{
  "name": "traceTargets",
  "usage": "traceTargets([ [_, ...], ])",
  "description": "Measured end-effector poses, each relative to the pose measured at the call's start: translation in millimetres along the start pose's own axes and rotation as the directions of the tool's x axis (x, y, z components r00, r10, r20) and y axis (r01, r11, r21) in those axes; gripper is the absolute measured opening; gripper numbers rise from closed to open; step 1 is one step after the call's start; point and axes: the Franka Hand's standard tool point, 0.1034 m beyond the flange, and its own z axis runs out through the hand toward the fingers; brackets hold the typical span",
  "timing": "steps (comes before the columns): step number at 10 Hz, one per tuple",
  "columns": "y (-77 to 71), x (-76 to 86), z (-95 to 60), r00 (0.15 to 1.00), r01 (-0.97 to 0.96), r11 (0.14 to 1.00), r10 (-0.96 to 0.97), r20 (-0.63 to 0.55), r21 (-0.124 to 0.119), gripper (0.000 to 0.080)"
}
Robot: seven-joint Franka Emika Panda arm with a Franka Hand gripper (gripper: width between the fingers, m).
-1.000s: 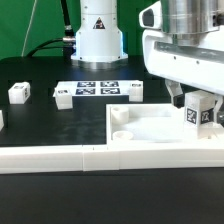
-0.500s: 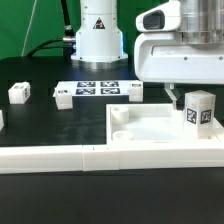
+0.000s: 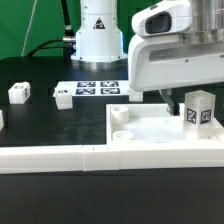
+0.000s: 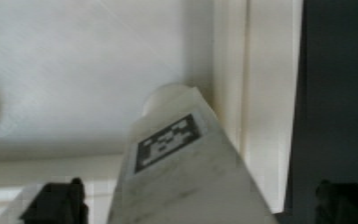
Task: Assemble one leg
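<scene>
Leg (image 3: 199,108) upright on the tray panel (image 3: 150,135), long axis vertical

Counter (image 3: 50,125): black, matte, fills most of exterior view. Backdrop (image 3: 25,25): green screen, far side, exterior view's left. Cables (image 3: 50,42): dark, hanging in front of backdrop, far left. Marker board (image 3: 98,88): flat white w/ tags, lying far-centre on counter. Light: even, soft, no hard shadows.
</scene>
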Motion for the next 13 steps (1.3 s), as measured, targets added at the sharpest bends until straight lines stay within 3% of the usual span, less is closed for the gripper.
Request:
traceTargets([
  [2,2.2,0.1,0.1,0.987,0.159,0.987,-0.159,0.002,-0.009,0.0649],
  [4,2.7,-0.1,0.6,0.988,0.155,0.988,-0.155,0.002,-0.009,0.0386],
  [5,2.9,0.0,0.7,0.988,0.155,0.988,-0.155,0.002,-0.009,0.0386],
  [6,3.0,0.1,0.6,0.988,0.153,0.988,-0.153,0.002,-0.010,0.0291],
  [8,4.4,0.6,0.4,0.994,0.105,0.994,-0.105,0.000,-0.010,0.0291],
  [10,6.8,1.4,0.6,0.989,-0.147,0.989,0.147,-0.010,-0.008,0.0291],
  [13,12.8,-0.3,0.7,0.905,-0.425,0.905,0.425,-0.009,-0.003,0.0294],
])
